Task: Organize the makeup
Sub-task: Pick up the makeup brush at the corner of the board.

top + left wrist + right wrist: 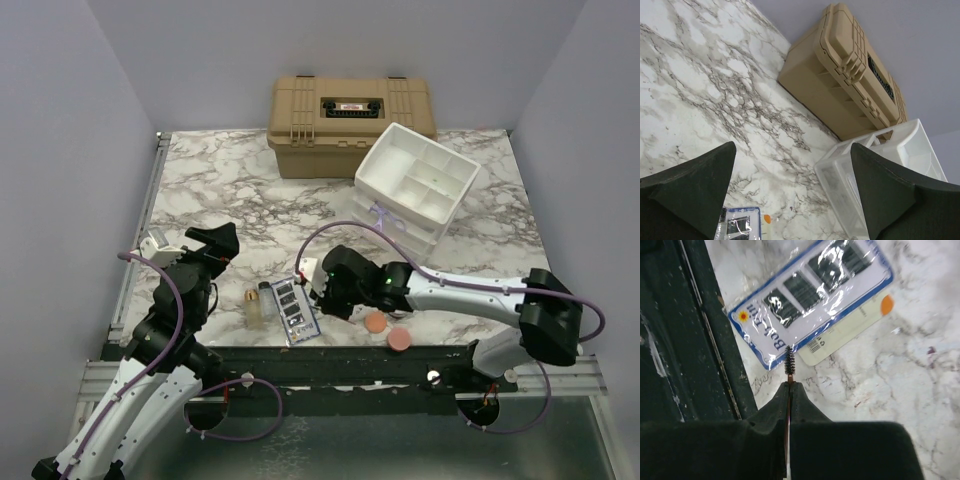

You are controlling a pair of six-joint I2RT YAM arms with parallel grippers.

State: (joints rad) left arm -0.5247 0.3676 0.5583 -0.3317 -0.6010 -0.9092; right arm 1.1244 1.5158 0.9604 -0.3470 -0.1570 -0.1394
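A thin copper-stemmed wand with a dark bristled brush tip (789, 360) is being pinched between the fully closed fingers of the right tool (790, 388). Its long axis is running straight up the right wrist view, with the brush pointing toward the top of the frame and showing against the lower edge of a flat rectangular palette in a clear blister pack with a blue border (815, 287). In that view the palette's long axis is slanting from left of centre to the upper right.

In the top view the palette (297, 308) is lying at lower centre on the marbled worktop (220, 180), just beside two small clear bottles (258, 303) on its left. An orange round disc (375, 322) and a pink round disc (399, 339) are lying to its right. The left tool (215, 243) is being held wide open, with nothing between its fingers, left of the bottles.
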